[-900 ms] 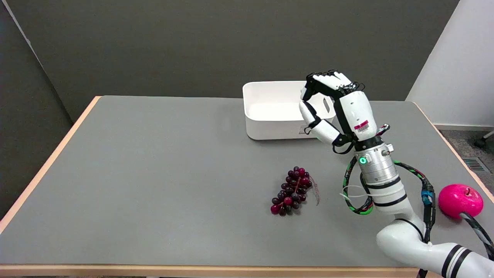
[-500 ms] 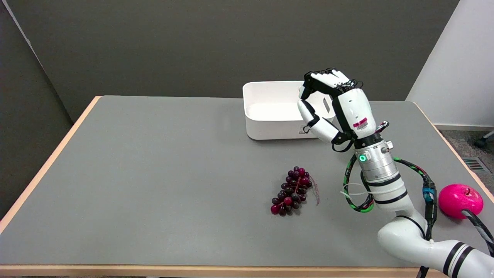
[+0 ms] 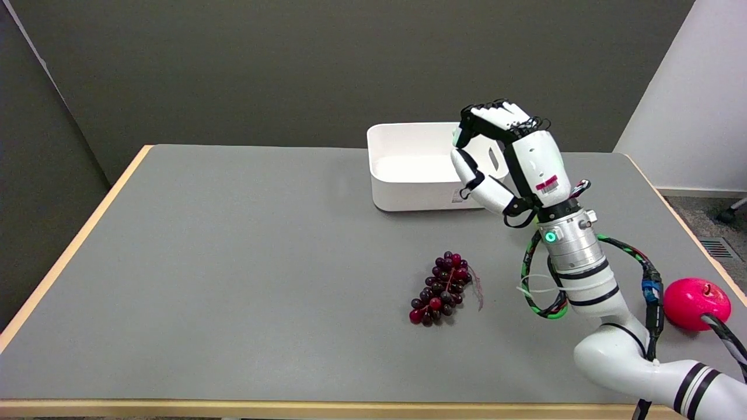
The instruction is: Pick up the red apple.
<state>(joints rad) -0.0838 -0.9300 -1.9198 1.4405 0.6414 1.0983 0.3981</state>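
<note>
The red apple (image 3: 694, 302) lies on the grey table (image 3: 233, 262) at the far right, near the right edge, and a black cable of my arm crosses its lower right side. My right hand (image 3: 506, 156) hangs in the air well to the apple's upper left, in front of the white bin (image 3: 408, 166). Its fingers arch forward over the thumb with a gap between them, and it holds nothing. The forearm rises from the lower right corner, just left of the apple.
A bunch of dark red grapes (image 3: 442, 288) lies on the table left of my forearm. The white bin stands at the back, right of centre. Green-and-black cable loops (image 3: 540, 291) hang off the wrist.
My right hand has risen slightly, its shape unchanged. The apple, grapes and bin have not moved.
</note>
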